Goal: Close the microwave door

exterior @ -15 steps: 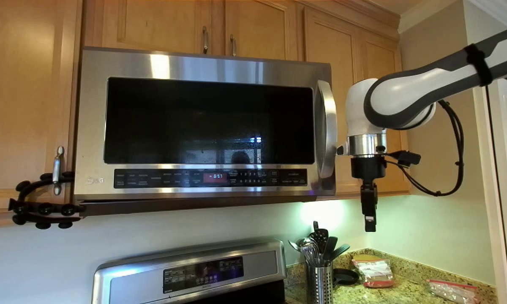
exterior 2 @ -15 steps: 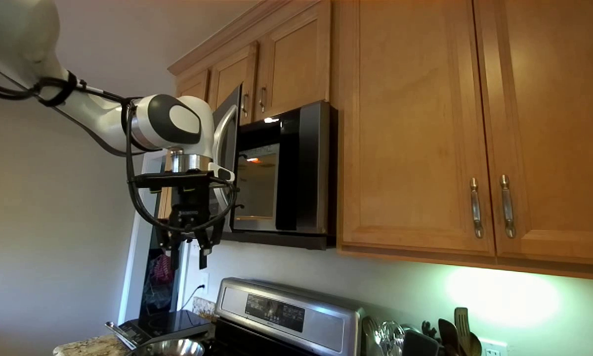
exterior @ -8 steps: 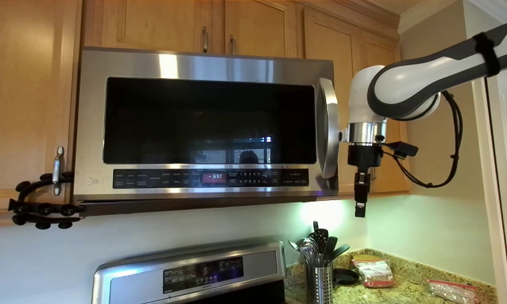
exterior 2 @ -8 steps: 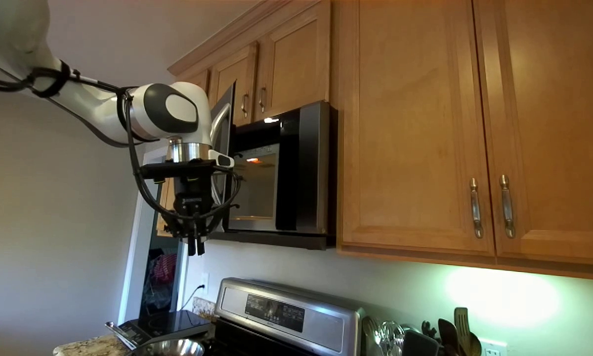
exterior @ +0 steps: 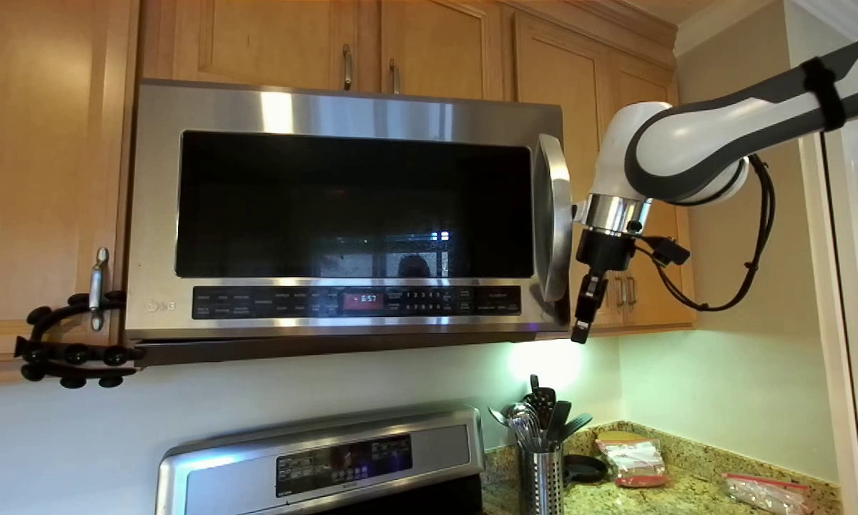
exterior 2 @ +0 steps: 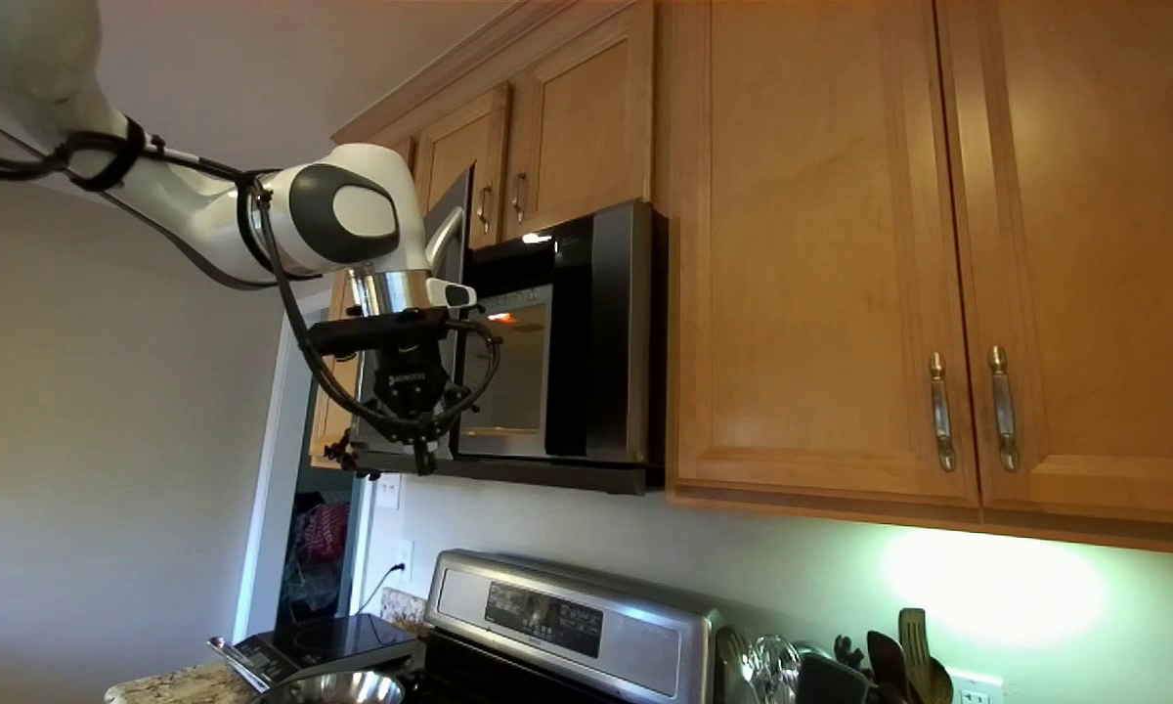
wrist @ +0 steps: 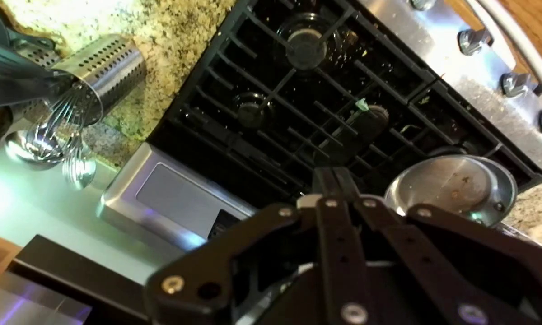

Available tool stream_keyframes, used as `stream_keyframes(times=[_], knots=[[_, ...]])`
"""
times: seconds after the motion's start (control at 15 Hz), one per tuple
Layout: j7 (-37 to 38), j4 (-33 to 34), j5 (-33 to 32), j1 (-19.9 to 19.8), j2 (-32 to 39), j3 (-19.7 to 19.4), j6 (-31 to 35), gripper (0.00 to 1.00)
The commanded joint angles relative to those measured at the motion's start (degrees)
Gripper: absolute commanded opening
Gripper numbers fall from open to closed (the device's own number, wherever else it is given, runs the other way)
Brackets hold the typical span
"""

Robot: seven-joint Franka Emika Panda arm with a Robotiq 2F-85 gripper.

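The microwave door (exterior: 354,207) stood partly open above the stove (exterior: 229,486), the gripper (wrist: 336,175), its tips pressed together, near the handle (exterior: 561,214). A perforated steel canister (wrist: 115,63) held a whisk (wrist: 65,110) among dark utensils (wrist: 18,90).

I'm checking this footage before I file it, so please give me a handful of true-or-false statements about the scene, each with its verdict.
The microwave door stands partly open. True.
The gripper is higher than the stove. True.
The gripper has something clamped in it. False: its fingers are shut together with nothing between them.
The utensil holder stands beside the stove. True.
The stove is above the microwave door. False: it is below the door.
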Motion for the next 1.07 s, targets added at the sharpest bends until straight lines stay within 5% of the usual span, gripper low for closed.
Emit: stream_keyframes(times=[0.0, 0.6, 1.0], knots=[[-2.6, -1.0, 1.9, 1.5, 0.3, -2.7, 8.4, 0.02], [-9.5, 0.7, 4.9, 2.1, 7.7, -9.9, 30.3, 0.02], [-8.3, -0.2, 4.5, 1.4, 9.7, -9.6, 28.2, 0.01]])
